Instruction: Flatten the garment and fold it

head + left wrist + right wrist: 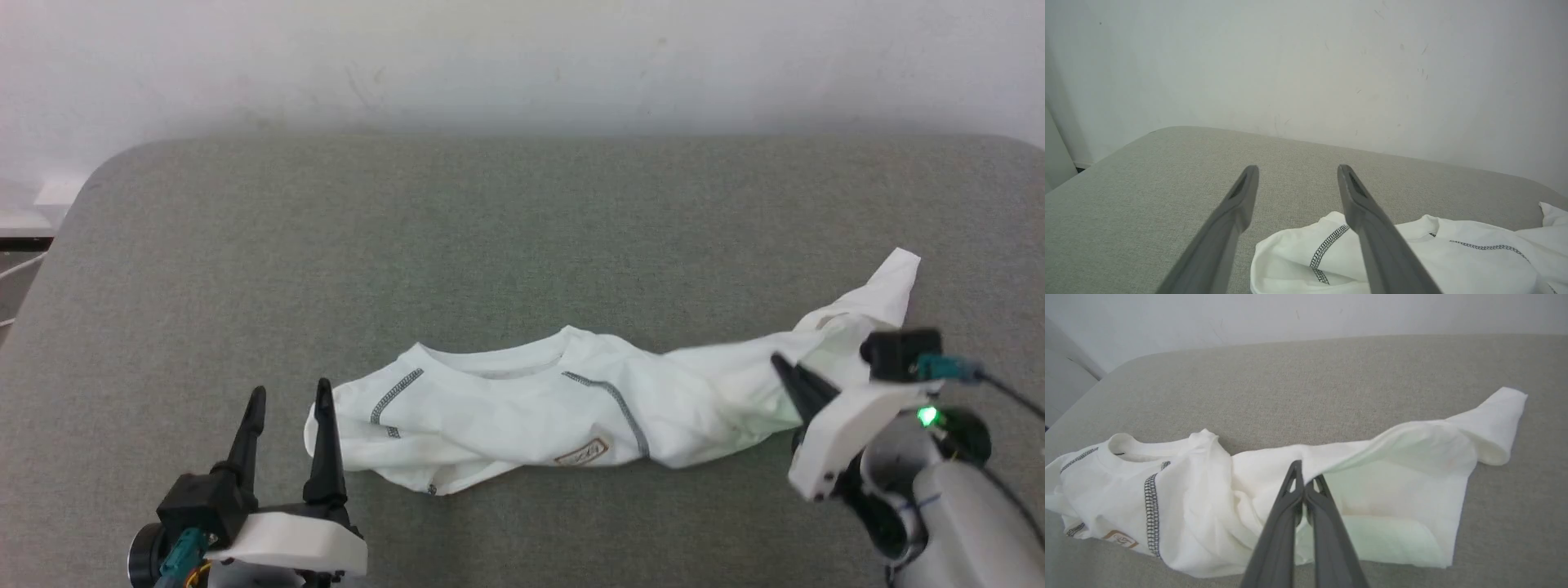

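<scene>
This looked like a bare test room or robotics lab rather than a home. A broad table (522, 212), covered in plain grey-green woven fabric and rounded at its far corners, stood hard against a blank white wall (522, 57) marked with small scuffs and scratches. A white T-shirt (506, 408) lay crumpled toward the table's near side.

Before me stands a grey-green cloth-covered table (522, 212) with rounded far corners. On its near half lies a crumpled white short-sleeved T-shirt (531, 400), stretched left to right, neckline away from me, right end bunched.
</scene>
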Robot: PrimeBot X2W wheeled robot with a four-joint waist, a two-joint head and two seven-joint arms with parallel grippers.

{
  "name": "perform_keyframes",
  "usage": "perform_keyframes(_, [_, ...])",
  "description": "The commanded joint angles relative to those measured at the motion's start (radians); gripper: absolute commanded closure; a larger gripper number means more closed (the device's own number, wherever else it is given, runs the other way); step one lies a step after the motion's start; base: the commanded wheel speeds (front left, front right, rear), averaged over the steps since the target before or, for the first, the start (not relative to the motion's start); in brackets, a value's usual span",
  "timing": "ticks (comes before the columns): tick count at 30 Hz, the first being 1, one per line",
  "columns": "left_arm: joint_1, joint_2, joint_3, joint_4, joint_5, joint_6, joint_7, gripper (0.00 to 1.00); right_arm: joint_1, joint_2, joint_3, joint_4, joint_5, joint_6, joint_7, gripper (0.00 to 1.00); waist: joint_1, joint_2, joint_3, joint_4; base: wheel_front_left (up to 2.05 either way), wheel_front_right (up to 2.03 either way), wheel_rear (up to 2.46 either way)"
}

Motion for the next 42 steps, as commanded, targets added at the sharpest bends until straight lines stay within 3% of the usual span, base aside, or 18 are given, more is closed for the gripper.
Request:
perform_keyframes(1, [-0.007,-0.007,0.008,-0.007,0.009,-0.007,-0.005,0.00,-0.048,-0.013,-0.008,-0.015,0.006,-0.001,-0.005,1.00,-0.0001,0.0000,0.008,-0.004,0.00,0.00,0.00])
perform_keyframes(7, [-0.045,-0.020,0.003,-0.017,0.024,-0.025,-0.005,0.00,-0.206,-0.045,-0.045,0.002,0.010,-0.001,0.053,1.00,-0.0001,0.0000,0.057,0.012,0.00,0.00,0.00])
perform_keyframes(13, [-0.122,-0.030,-0.021,-0.034,0.030,-0.045,-0.005,0.00,-0.400,-0.059,-0.098,0.121,0.010,-0.001,0.103,1.00,-0.0001,0.0000,0.160,0.063,0.00,0.00,0.00])
perform_keyframes(20, [-0.193,-0.035,-0.052,-0.036,0.017,-0.049,-0.005,0.00,-0.536,-0.067,-0.154,0.314,-0.045,-0.001,-0.019,1.00,-0.0001,0.0000,0.261,0.105,0.00,0.00,0.00])
perform_keyframes(21, [-0.198,-0.035,-0.056,-0.036,0.012,-0.047,-0.005,0.00,-0.543,-0.064,-0.165,0.348,-0.054,-0.001,-0.044,0.92,-0.0001,0.0000,0.268,0.106,0.00,0.00,0.00])
perform_keyframes(23, [-0.207,-0.035,-0.063,-0.035,0.005,-0.042,-0.005,0.00,-0.551,-0.060,-0.186,0.418,-0.074,-0.001,-0.087,0.62,-0.0001,0.0000,0.282,0.106,0.00,0.00,0.00])
perform_keyframes(24, [-0.211,-0.035,-0.065,-0.034,0.003,-0.040,-0.005,0.00,-0.550,-0.056,-0.193,0.450,-0.080,-0.001,-0.104,0.40,-0.0001,0.0000,0.285,0.105,0.00,0.00,0.00])
perform_keyframes(25, [-0.214,-0.035,-0.067,-0.033,0.002,-0.037,-0.005,0.00,-0.549,-0.053,-0.197,0.477,-0.084,-0.001,-0.122,0.00,-0.0001,0.0000,0.286,0.103,0.00,0.00,0.00])
perform_keyframes(32, [-0.200,-0.035,-0.058,-0.020,0.006,-0.028,-0.005,0.00,-0.471,-0.040,-0.177,0.488,-0.037,-0.001,-0.313,0.00,-0.0001,0.0000,0.245,0.070,0.00,0.00,0.00])
perform_keyframes(37, [-0.160,-0.035,-0.036,-0.020,0.016,-0.023,-0.005,0.00,-0.325,-0.055,-0.135,0.332,0.009,-0.001,-0.387,0.00,-0.0001,0.0000,0.186,0.032,0.00,0.00,0.00])
perform_keyframes(42, [-0.122,-0.035,-0.020,-0.022,0.018,-0.019,-0.005,0.00,-0.147,-0.063,-0.132,0.112,0.014,-0.001,-0.349,0.00,-0.0001,0.0000,0.136,0.004,0.00,0.00,0.00])
